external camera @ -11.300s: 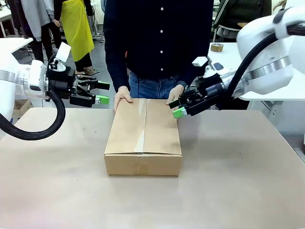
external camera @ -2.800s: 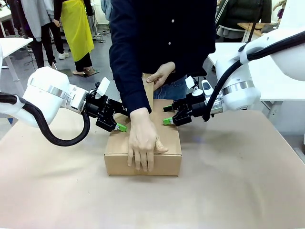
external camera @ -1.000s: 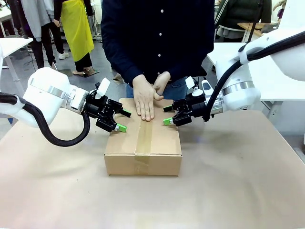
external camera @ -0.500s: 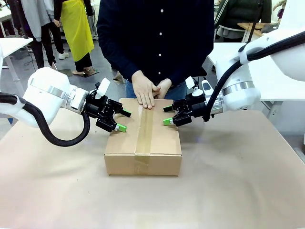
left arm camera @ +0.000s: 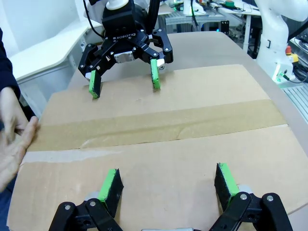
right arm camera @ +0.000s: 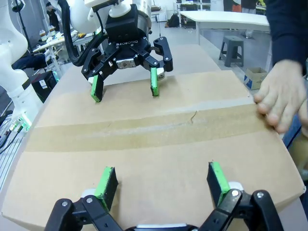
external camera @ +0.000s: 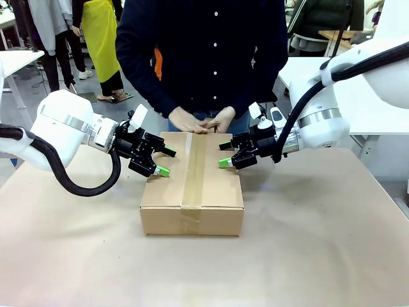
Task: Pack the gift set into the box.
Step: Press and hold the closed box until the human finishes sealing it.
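Box (external camera: 192,185) (taped shut) between left claw (external camera: 161,161) and right claw (external camera: 225,154); both wide, empty.

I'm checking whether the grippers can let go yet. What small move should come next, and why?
Probably lift both grippers straight up off the box. Brown tape already runs along the closed seam, and the person's hands sit at the far edge. The left gripper and right gripper are open, their pads resting on the flaps, so holding looks unneeded.

I read "ROBOTIQ" on my right gripper (left arm camera: 124,79), seen from my left wrist. My left gripper (right arm camera: 122,79) carries the same word.
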Robot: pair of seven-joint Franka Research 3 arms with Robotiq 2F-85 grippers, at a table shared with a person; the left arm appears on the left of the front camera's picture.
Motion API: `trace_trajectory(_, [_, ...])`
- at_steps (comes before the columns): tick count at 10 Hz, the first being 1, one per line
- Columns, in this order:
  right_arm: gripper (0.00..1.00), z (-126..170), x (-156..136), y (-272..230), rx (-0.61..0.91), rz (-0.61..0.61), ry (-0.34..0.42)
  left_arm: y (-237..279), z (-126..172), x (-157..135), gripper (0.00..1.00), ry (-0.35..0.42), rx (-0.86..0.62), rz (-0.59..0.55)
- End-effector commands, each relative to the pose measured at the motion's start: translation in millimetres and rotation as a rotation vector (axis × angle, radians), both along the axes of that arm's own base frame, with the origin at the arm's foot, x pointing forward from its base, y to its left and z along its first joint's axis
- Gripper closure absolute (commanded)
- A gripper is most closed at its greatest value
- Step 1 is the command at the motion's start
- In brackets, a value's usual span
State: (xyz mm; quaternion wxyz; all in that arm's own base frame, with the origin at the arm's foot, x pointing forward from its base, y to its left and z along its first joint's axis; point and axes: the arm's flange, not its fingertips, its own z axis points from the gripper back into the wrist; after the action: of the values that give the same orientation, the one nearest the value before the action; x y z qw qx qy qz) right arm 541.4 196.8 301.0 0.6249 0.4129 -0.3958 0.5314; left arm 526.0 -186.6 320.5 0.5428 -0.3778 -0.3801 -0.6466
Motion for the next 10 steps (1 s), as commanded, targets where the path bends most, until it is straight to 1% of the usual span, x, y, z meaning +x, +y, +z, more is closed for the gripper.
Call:
trace_trajectory(1, [0.00, -3, -2, -1, 0.004, -0.012, -0.001, 2, -3, -2, 0.00, -0.011, -0.011, -0.001])
trace_trajectory(7, [0.00, -3, -2, -1, 0.004, -0.012, -0.001, 2, -3, -2, 0.00, -0.011, -0.011, -0.001])
trace_trajectory(8, [0.00, 0, 0, 0, 0.001, 0.001, 0.000, 0, 0, 0, 0.00, 0.001, -0.001, -0.001])
trace_trajectory(9, [0.00, 42, -24, -38, 0.041, -0.067, -0.088, 38, 58, -26, 0.00, -0.098, -0.133, 0.031])
trace_trajectory(10, [0.00, 70, -46, -74, 0.089, -0.128, -0.131, 78, 96, -53, 0.00, -0.162, -0.258, 0.046])
